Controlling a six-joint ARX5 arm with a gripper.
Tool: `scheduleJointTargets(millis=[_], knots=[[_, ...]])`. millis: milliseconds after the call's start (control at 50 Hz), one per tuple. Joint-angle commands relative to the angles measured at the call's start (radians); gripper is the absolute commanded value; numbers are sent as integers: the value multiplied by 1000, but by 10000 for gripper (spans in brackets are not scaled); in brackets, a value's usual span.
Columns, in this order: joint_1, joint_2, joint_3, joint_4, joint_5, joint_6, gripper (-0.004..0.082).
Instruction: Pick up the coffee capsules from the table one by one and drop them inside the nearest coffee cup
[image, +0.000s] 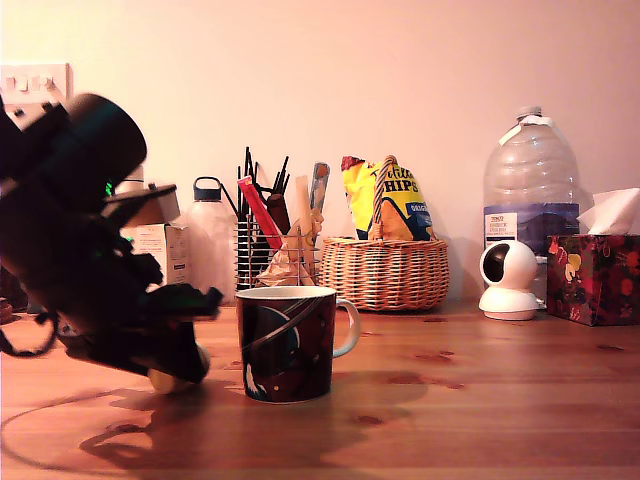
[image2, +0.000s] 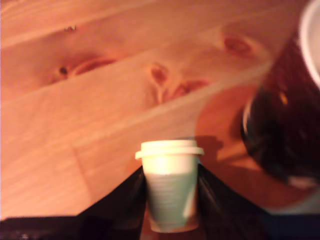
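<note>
A cream coffee capsule (image2: 171, 187) sits clamped between the end effector's (image2: 171, 200) two dark fingers (image2: 125, 200), rim pointing away from the wrist. In the exterior view the arm leans low over the wooden bench (image: 480, 400), its end effector (image: 178, 372) just left of the patterned coffee cup (image: 288, 342), capsule (image: 175, 379) close above the planks.

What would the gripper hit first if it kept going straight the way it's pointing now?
Probably bare table. The gripper, shut on a capsule, points at open wood in the wrist view, with the mug off to one side. Depth is hard to judge, so the mug could be clipped.
</note>
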Motion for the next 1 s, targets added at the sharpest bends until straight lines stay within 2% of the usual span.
scheduleJointTargets(millis=[0,180,320,480,560,700,980], knots=[[-2,-64,-14,-5,3,32,158],[-2,-185,-14,-53,53,45,158],[-2,-269,-12,-83,122,58,158],[-3,-310,17,-129,227,58,158],[-3,-310,39,-148,255,58,158],[-9,-310,66,-155,286,58,158],[-34,-298,93,-187,286,58,158]])
